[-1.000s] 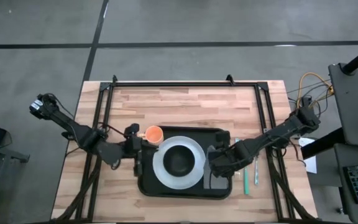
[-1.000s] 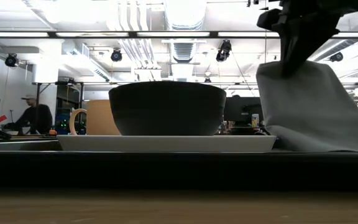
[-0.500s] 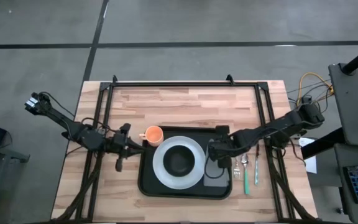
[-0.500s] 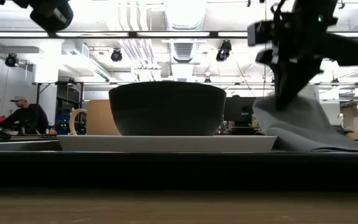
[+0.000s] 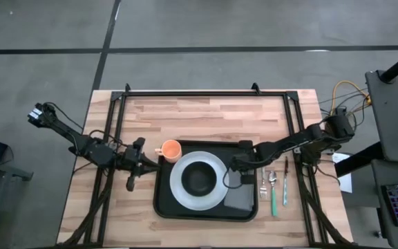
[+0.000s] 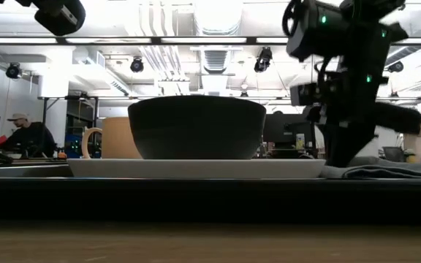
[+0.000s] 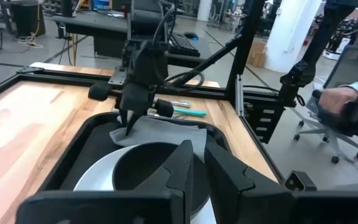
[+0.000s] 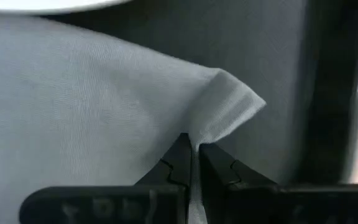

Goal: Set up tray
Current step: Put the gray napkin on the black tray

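Observation:
The black tray (image 5: 162, 206) lies mid-table and carries a white plate (image 5: 178, 188) with a black bowl (image 5: 199, 180). A grey napkin (image 5: 240, 197) lies flat on the tray's right part, beside the plate. My right gripper (image 5: 234, 166) stands over the napkin's far corner, pointing down, shut on it; the left wrist view shows it too (image 7: 129, 127). An orange cup (image 5: 171, 149) stands by the tray's far left corner. My left gripper (image 5: 139, 168) waits slightly open, left of the tray, touching nothing. My right gripper pinches the napkin's far corner nearest the plate (image 8: 215, 127) between its two fingertips, coming from above. The cloth rises in a small ridge at the fingers. The rest of the napkin (image 6: 386, 172) lies flat on the tray.
A fork, a spoon and a green-handled utensil (image 5: 272, 196) lie on the wood just right of the tray. Black frame rails (image 5: 199, 93) border the table. Bare wood lies along the far side. People sit in the room beyond the table.
My right gripper has moved down and a little toward the far edge, still shut on the napkin. The napkin, hanging tall below the fingers before, has sunk and spread flat on the tray. My left gripper drew back leftward from the cup, then stayed still.

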Controlling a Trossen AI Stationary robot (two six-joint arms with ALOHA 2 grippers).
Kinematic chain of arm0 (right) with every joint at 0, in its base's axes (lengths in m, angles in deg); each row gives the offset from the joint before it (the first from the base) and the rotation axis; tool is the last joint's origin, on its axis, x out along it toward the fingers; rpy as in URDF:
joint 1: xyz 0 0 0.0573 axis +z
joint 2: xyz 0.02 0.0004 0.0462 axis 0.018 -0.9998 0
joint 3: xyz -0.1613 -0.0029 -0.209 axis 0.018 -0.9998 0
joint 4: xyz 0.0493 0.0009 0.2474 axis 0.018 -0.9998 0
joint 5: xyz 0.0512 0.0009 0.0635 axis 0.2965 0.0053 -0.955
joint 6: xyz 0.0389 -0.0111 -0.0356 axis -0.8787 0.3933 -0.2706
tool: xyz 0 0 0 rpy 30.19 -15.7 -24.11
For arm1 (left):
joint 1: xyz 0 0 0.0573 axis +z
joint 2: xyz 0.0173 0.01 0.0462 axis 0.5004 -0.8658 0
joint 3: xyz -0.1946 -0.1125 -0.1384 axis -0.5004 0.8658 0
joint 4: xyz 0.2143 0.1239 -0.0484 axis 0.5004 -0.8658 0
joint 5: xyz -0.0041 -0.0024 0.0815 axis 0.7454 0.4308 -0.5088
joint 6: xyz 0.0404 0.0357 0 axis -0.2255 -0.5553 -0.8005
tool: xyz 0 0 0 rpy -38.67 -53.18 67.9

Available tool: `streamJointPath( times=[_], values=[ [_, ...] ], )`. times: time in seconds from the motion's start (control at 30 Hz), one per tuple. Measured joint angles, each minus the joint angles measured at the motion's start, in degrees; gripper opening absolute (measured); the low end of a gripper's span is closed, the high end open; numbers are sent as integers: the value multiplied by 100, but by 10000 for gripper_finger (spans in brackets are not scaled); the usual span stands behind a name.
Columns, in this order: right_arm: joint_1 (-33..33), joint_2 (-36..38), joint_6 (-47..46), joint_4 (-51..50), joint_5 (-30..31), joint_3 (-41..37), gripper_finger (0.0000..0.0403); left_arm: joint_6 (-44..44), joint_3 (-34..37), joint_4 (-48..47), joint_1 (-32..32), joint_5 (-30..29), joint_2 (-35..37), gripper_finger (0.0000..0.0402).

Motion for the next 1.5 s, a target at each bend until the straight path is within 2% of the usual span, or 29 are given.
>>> streamJointPath(
  times=[0.57,1.17,1.37,1.5],
  values=[
    [-165,-117,468,139,181,529,8,2,-177,-34,-13,99,-169,23],
    [-183,-117,245,150,138,226,9,9,-177,-32,-37,151,-220,23],
    [-180,-91,443,147,-111,352,41,133,-177,-31,-37,393,-220,23],
    [-184,-91,501,147,161,421,72,138,-177,-30,-37,439,-218,23]
  ],
)
